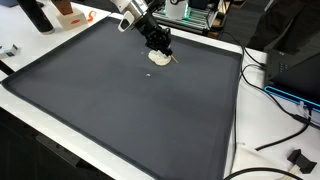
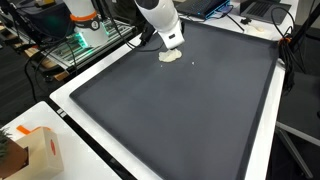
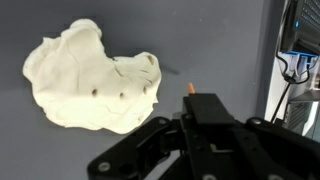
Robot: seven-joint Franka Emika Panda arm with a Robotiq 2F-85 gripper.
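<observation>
In the wrist view, a pale cream lump (image 3: pixel 90 80) of soft, dough-like material fills the left half. It lies flat on the dark grey rubbery mat (image 3: pixel 220 40). Its slumped, lobed outline and three small dents suggest it is soft enough to settle and stay put without support. Right of it, a small orange tip (image 3: pixel 188 88) pokes up just past the lump's edge, seemingly carried on the black Robotiq gripper (image 3: pixel 203 110), whose body crowds the lower right. Its fingers are nearly closed. The lump lies to the left of the fingers, not between them, close but apparently apart. In both exterior views the gripper (image 1: pixel 160 46) (image 2: pixel 173 42) points down just above the lump (image 1: pixel 158 59) (image 2: pixel 170 57), near one edge of the mat. A white speck (image 1: pixel 149 74) lies nearby.
</observation>
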